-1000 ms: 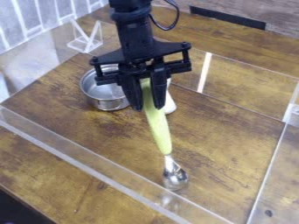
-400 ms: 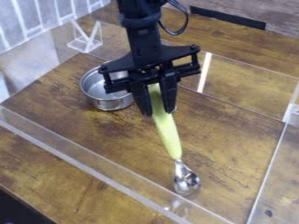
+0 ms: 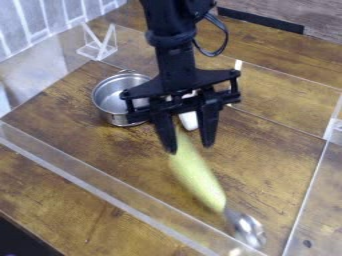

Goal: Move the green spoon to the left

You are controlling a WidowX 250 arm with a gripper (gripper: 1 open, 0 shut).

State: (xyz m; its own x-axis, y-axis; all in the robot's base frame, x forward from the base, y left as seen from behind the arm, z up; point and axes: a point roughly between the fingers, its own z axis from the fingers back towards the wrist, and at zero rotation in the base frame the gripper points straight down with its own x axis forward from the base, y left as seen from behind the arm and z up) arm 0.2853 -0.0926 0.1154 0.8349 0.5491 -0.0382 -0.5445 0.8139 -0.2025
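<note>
The green spoon (image 3: pixel 201 182) lies blurred on the wooden table, its yellow-green handle slanting down to the right and its metal bowl near the front acrylic wall. My gripper (image 3: pixel 187 134) hangs just above the handle's upper end, pointing down. Its two black fingers (image 3: pixel 164 136) stand apart and the handle's upper end sits between them. The spoon's top end shows above the fingertips, by the left finger.
A small metal pot (image 3: pixel 118 100) stands left of the gripper. A white stubby object (image 3: pixel 193 121) is partly hidden behind the fingers. Clear acrylic walls (image 3: pixel 94 170) fence the work area, and a clear acrylic stand (image 3: pixel 94 42) sits at the back left.
The fingers have spread and let go of the spoon's handle. The gripper and spoon shifted right in the picture, and the spoon now sits lower and further right, blurred by motion.
</note>
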